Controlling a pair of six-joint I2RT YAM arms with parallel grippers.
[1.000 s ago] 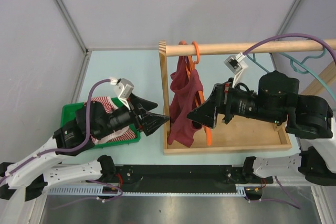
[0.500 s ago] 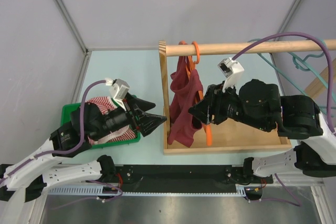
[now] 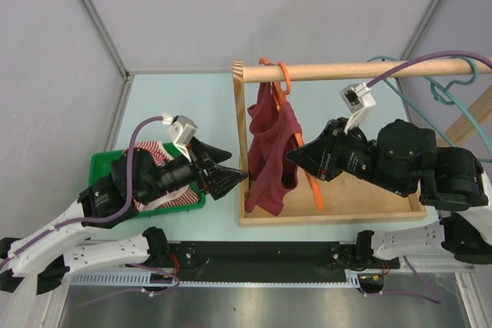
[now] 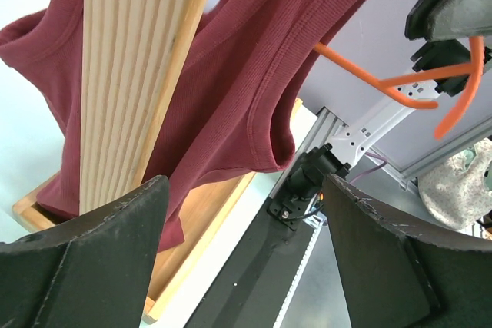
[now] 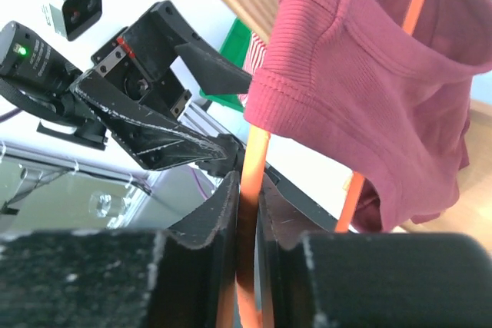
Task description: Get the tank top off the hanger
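Observation:
A maroon tank top (image 3: pixel 269 151) hangs on an orange hanger (image 3: pixel 314 186), whose hook is over the wooden rod (image 3: pixel 369 71) of a rack. My right gripper (image 3: pixel 296 160) reaches in from the right. The right wrist view shows this gripper (image 5: pixel 247 186) shut on the hanger's orange bar (image 5: pixel 252 151) just below the tank top's strap (image 5: pixel 361 90). My left gripper (image 3: pixel 238 177) stands open at the rack's left post (image 3: pixel 239 136). The left wrist view has the post (image 4: pixel 134 74), the tank top (image 4: pixel 254 74) and the hanger (image 4: pixel 361 71) beyond the empty left gripper (image 4: pixel 242 186).
The rack stands on a wooden base tray (image 3: pixel 369 205). A green bin (image 3: pixel 104 165) holding a striped cloth (image 3: pixel 154 151) lies under the left arm. Teal hangers (image 3: pixel 438 94) hang at the rod's right end.
My right gripper has gone from open to shut on the hanger's bar, and the hanger's lower end has swung slightly right. The left gripper stays open in about the same place.

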